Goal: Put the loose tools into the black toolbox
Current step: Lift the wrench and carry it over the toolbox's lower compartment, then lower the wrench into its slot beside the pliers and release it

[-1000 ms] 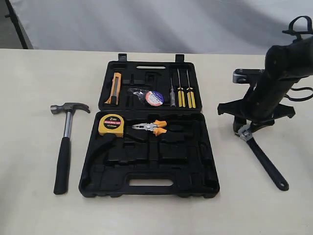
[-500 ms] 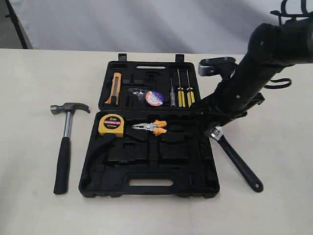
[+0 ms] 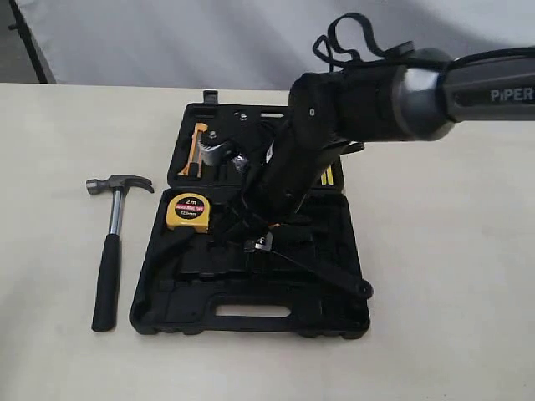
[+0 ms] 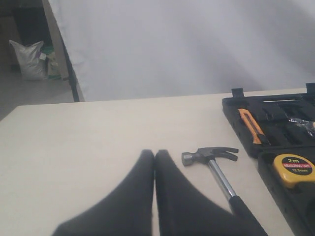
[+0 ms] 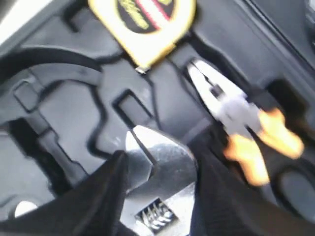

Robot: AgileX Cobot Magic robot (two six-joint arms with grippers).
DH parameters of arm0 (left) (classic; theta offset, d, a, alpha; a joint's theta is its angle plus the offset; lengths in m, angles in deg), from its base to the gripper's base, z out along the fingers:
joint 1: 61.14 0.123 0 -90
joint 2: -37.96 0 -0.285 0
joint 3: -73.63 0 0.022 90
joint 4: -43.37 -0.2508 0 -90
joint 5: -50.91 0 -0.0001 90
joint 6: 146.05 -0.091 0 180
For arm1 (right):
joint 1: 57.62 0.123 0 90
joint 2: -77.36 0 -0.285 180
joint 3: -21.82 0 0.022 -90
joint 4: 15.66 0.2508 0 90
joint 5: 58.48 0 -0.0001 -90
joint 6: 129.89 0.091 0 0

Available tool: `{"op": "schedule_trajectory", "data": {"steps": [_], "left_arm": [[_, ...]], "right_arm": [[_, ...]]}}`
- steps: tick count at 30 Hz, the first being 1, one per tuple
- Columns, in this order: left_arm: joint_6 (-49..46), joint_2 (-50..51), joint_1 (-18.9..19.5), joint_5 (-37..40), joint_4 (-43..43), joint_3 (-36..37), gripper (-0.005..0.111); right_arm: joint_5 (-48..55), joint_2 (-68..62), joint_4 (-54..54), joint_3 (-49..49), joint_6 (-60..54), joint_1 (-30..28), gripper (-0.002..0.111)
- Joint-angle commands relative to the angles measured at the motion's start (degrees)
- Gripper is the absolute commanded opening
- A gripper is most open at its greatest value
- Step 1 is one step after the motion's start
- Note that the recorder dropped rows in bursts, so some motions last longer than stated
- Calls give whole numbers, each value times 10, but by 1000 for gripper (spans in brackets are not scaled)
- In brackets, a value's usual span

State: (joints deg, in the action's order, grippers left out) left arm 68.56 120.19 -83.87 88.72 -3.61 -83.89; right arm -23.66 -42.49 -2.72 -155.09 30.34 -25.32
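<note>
**Wrench [image 3: 322, 273] swings over the toolbox [image 3: 167, 311]**

A second ago out on the table beside it, the right gripper [image 3: 257, 236] now hangs over its front half, fingers pinching the one wrench's head. We count one hammer [image 3: 107, 280] on the pale table [image 3: 451, 292], and one tape measure [image 3: 189, 211] and one pliers [image 5: 236, 123] inside. The left gripper's [image 4: 155, 164] fingers are pressed together. A grey backdrop [image 3: 167, 42] hangs behind.

Likely a lab: white backdrop [image 3: 167, 42].

Over the open black toolbox [image 3: 334, 314], the right gripper [image 3: 256, 236] holds the adjustable wrench [image 3: 318, 270] by its head. The claw hammer [image 3: 109, 251] lies just left of the toolbox.
</note>
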Motion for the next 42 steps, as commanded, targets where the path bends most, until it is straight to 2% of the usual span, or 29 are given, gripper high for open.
{"op": "schedule_trajectory", "data": {"steps": [1,9,33,42], "left_arm": [[6,-5,2,-10,8,5,1],[6,-5,2,-10,8,5,1],[6,-5,2,-10,8,5,1],[6,-5,2,-10,8,5,1]], "right_arm": [[-51,-11,5,-5,-54,19,-1],[-76,-23,6,-5,-113,32,-1],[-109,-48,10,-5,-128,33,-1],[-122,-48,48,-5,-132,33,-1]]}}
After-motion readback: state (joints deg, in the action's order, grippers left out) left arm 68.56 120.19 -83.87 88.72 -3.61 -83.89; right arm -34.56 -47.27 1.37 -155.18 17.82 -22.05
